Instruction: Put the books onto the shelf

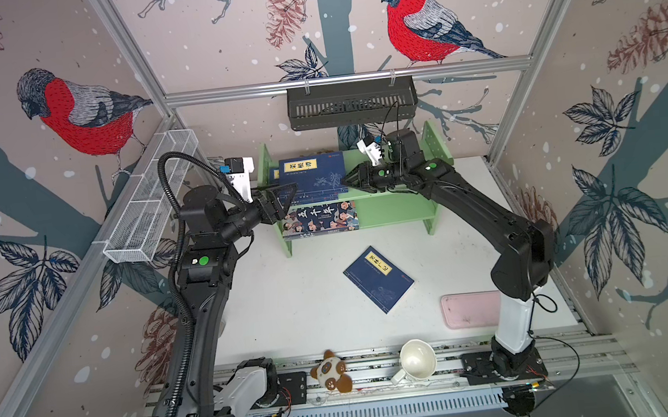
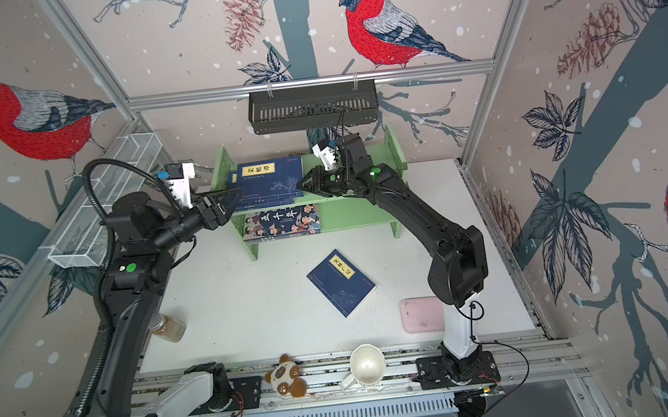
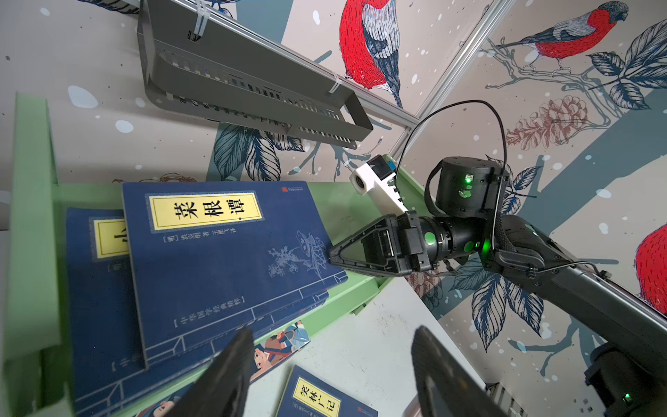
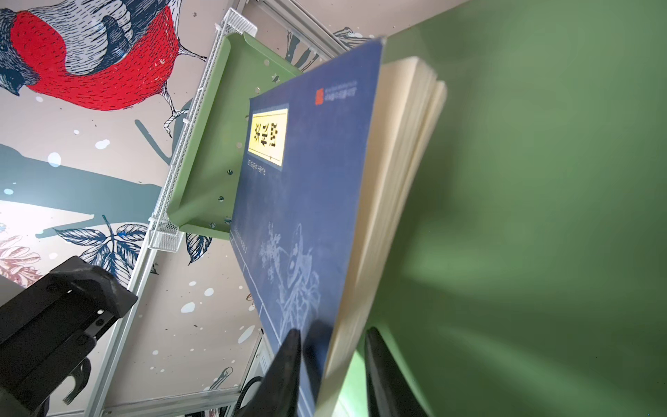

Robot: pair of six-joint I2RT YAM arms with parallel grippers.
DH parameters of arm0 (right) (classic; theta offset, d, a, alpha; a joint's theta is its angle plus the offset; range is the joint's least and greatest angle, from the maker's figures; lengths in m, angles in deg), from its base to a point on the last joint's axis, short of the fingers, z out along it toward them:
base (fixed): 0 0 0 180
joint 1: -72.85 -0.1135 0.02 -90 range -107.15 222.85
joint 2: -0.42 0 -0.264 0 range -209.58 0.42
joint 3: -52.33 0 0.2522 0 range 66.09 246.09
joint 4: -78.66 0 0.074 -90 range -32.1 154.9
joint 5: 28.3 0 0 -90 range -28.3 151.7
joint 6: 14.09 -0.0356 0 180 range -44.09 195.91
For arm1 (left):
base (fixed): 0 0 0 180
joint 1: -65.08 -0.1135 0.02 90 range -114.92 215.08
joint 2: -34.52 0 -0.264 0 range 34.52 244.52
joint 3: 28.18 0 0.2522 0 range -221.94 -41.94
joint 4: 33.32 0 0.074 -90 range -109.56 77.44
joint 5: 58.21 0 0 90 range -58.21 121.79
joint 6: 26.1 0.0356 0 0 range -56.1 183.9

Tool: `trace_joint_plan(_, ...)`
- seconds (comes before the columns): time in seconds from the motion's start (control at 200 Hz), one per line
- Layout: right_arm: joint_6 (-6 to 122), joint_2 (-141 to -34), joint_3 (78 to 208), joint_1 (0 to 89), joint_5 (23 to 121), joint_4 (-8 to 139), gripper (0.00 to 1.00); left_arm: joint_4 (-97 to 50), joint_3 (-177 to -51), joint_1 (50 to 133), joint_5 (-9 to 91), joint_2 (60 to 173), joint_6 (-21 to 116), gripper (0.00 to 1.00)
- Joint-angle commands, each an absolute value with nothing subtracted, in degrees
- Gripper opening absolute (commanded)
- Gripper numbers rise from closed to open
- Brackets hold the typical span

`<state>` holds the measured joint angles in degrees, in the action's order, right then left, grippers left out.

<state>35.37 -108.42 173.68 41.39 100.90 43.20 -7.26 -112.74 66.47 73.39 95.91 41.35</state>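
In both top views the right arm (image 1: 516,317) covers the right end of the pink tray (image 1: 469,309); in a top view the left arm (image 2: 126,321) half hides a jar (image 2: 170,327) at lower left; in the left wrist view the top navy book (image 3: 223,252) overlaps the lower navy book (image 3: 97,281), cutting its yellow label (image 3: 110,238); the bottom edge crops the loose navy book (image 3: 321,397) on the worktop (image 3: 361,343); the right wrist view blurs the shelf (image 4: 541,216); whether the right claw (image 4: 332,332) grips that top book is unclear.
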Motion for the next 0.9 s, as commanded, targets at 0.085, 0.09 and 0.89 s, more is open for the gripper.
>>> trace_joint_plan(0.085,33.52,-108.81,172.51,41.21,103.71,47.74,0.28,-9.8,-112.36,66.48,73.71,95.27,41.09,0.7)
trace_joint_plan(0.09,33.53,-108.82,172.52,41.21,103.75,47.7,0.28,-9.8,-112.35,66.44,73.71,95.26,41.11,0.7)
trace_joint_plan(0.89,35.33,-106.2,171.02,41.08,103.41,46.35,0.01,-10.13,-112.25,66.47,73.53,94.88,40.97,0.7)
